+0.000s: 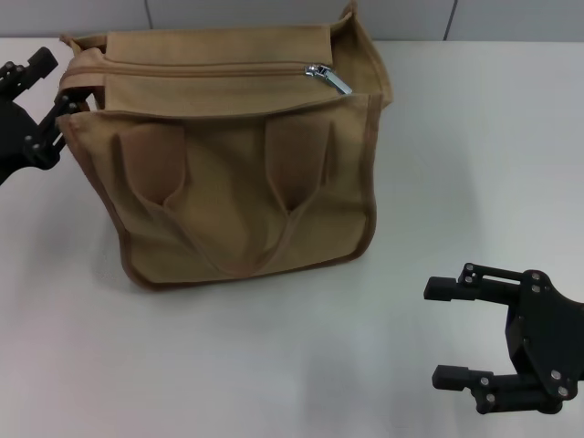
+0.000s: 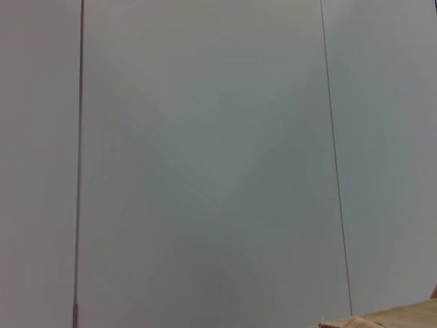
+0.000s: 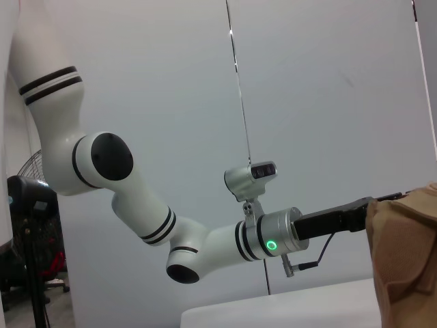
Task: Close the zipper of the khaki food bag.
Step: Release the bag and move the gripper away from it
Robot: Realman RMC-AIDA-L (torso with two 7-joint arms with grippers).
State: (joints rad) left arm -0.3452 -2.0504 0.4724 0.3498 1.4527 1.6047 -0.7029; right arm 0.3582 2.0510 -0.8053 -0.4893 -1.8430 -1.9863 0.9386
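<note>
We see left end effector (image 1: 57,102) open at boxy khaki food bag (image 1: 237,210) corner; silver zipper pull (image 1: 328,78) lies three o'clock of it; right end effector (image 1: 452,333) open, empty, at five o'clock.

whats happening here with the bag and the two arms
A khaki food bag stands on a white table. The left gripper is at the bag's upper left corner, its fingers apart. The zipper runs across the top, its silver pull tab at the right end. The right gripper hangs open over the table, nearer the robot and apart from the bag.
</note>
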